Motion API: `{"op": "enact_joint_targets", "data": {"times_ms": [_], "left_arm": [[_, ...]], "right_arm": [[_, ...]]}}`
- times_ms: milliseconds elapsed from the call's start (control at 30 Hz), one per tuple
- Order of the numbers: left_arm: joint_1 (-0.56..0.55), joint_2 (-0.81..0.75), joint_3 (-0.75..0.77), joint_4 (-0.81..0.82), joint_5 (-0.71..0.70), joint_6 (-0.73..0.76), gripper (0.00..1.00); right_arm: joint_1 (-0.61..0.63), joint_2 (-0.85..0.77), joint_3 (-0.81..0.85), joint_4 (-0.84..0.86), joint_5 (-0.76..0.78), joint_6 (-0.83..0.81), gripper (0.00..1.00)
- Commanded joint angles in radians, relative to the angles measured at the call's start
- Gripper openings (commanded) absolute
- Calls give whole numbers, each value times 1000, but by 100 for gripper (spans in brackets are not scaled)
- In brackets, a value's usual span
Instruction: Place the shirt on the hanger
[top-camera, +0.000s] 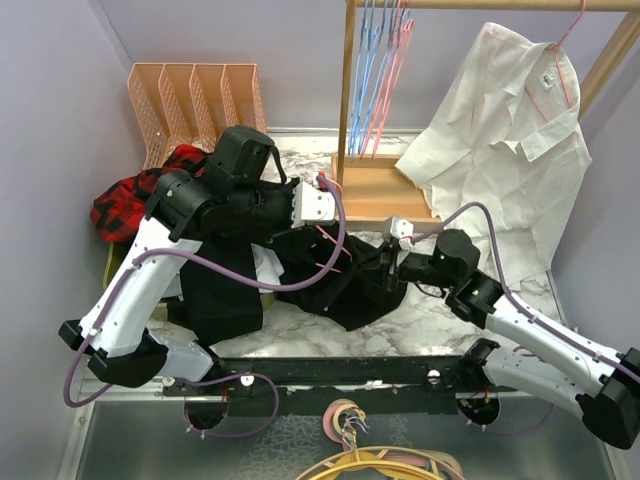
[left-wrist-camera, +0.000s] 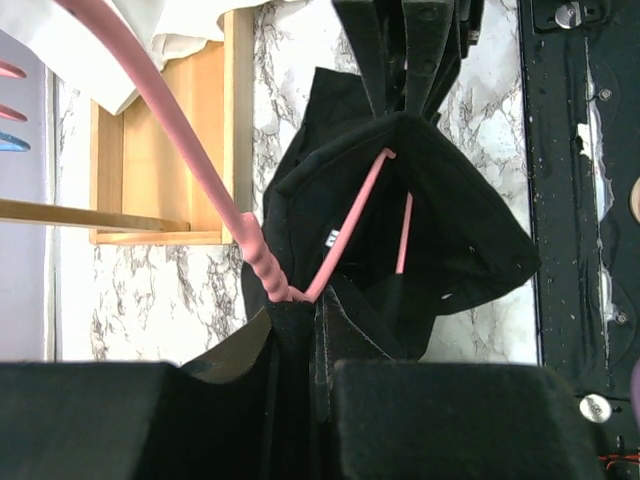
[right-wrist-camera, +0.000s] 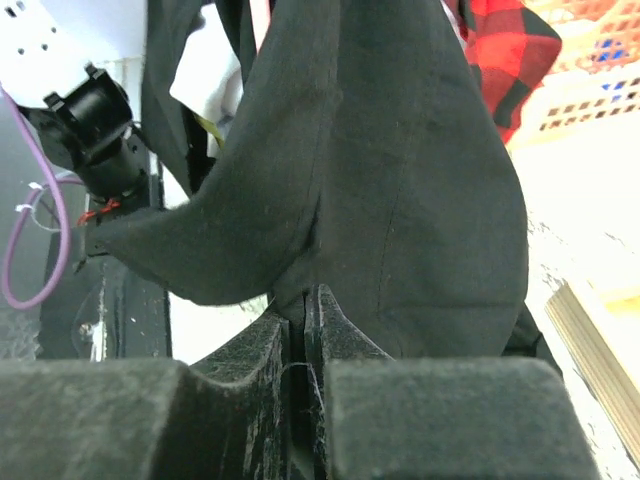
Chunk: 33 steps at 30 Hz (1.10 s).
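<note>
The black shirt hangs bunched between my two arms over the marble table. The pink-red hanger sits inside its neck opening, and its two wires run down into the fabric. Its hook rises to the upper left in the left wrist view. The hanger also shows in the top view as thin red lines. My left gripper is shut on the hanger's twisted neck, with the shirt collar around it. My right gripper is shut on a fold of the shirt, to the right of the left gripper.
A white shirt hangs on the wooden rack at the back right, beside blue hangers. The rack's wooden base lies just behind the grippers. A red-and-black plaid garment and a peach file rack stand at the back left.
</note>
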Motion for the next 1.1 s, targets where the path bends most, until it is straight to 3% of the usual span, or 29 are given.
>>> {"op": "enact_joint_targets", "data": {"times_ms": [0,167,267,467,567,633,667,733,767,867,967,1033,1067], "left_arm": [[-12,17,22,23,71,-26,0],[-2,30,13,31,93,-34,0],[2,38,22,30,97,-38,0],[8,51,47,29,100,-37,0],[8,56,54,24,114,-37,0],[9,60,57,24,117,-36,0],[9,60,58,23,117,-37,0],[14,59,58,24,116,-34,0],[16,58,58,25,116,-36,0],[24,56,52,29,107,-39,0],[26,45,8,81,-6,-70,0],[27,34,-35,128,-135,-96,8],[26,28,-56,139,-187,-97,17]], "right_arm": [[-2,47,86,203,-127,71,9],[-2,99,149,247,-177,112,16],[-2,137,178,239,-178,115,2],[-2,187,182,235,-186,116,2],[-2,208,181,229,-175,125,27],[-2,218,163,251,-170,133,31],[-2,220,152,272,-172,142,28],[-2,223,130,321,-184,164,6],[-2,223,121,333,-179,172,2],[-2,201,94,340,-120,178,1],[-2,148,68,296,-1,198,1],[-2,109,61,226,95,238,1],[-3,89,55,200,125,255,1]]}}
